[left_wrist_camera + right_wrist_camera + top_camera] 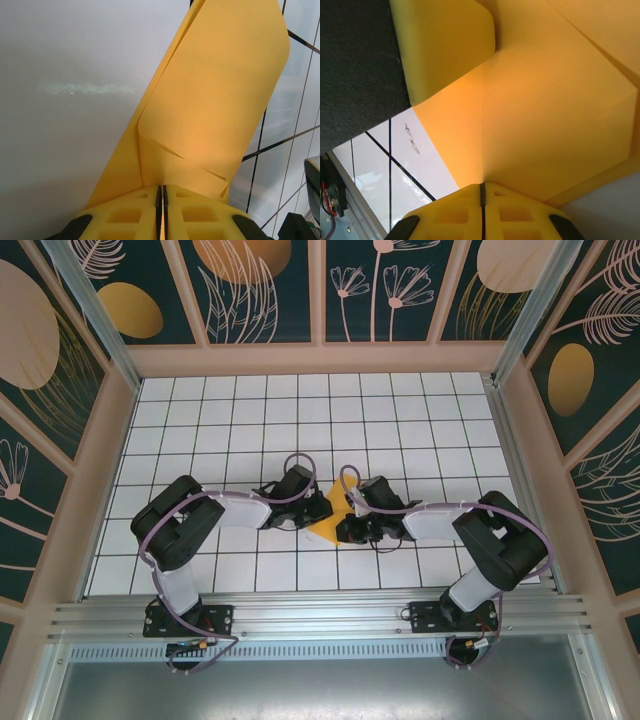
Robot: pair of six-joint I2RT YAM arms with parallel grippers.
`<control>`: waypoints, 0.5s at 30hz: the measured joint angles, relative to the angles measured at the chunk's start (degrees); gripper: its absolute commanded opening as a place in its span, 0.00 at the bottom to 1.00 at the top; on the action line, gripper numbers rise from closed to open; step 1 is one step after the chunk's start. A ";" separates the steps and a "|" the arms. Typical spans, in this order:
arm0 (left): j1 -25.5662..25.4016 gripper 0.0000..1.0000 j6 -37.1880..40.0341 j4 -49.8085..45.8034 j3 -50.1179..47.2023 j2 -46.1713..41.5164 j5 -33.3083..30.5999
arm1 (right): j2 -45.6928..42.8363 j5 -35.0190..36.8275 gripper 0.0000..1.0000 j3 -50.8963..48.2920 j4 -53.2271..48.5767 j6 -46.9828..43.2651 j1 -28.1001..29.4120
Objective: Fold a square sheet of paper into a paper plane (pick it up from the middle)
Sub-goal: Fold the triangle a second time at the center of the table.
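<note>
Paper (325, 520): lying folded and creased.
Left gripper (161, 189): pinching paper edge, sheet fanning ahead.
Right gripper (482, 186): clamping paper edge likewise.

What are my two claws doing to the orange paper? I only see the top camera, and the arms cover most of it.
Observer: On the left wrist camera, the left claw is pinched shut on the edge of the paper sheet.
Operator: And the other one?
Observer: The right wrist camera shows the right claw shut on the sheet too.
Operator: Is it folded yet?
Observer: Partly. On the left wrist camera it's doubled over, with slanted creases close to the claw.
</note>
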 measured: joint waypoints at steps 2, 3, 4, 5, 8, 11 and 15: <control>0.15 0.14 0.42 -0.46 0.59 0.26 0.07 | 0.00 0.11 0.09 0.00 0.11 0.00 0.00; 0.31 0.15 0.70 -0.63 0.81 0.33 -0.04 | -0.02 0.13 0.09 0.00 0.15 0.00 0.00; 0.46 0.15 0.87 -0.74 0.96 0.42 -0.04 | 0.00 0.13 0.09 0.00 0.17 0.02 0.00; 0.63 0.15 1.05 -0.81 1.07 0.44 -0.09 | 0.00 0.13 0.09 -0.02 0.20 0.00 0.00; 1.44 0.16 1.51 -0.94 1.40 0.50 -1.18 | -0.02 0.13 0.09 -0.02 0.20 0.02 0.00; 2.25 0.16 2.14 -1.60 2.25 0.90 -1.97 | -0.02 0.13 0.09 -0.02 0.20 0.02 0.00; 2.45 0.18 3.17 -2.73 3.98 1.97 -1.33 | -0.04 0.50 0.09 -0.02 0.26 0.00 0.00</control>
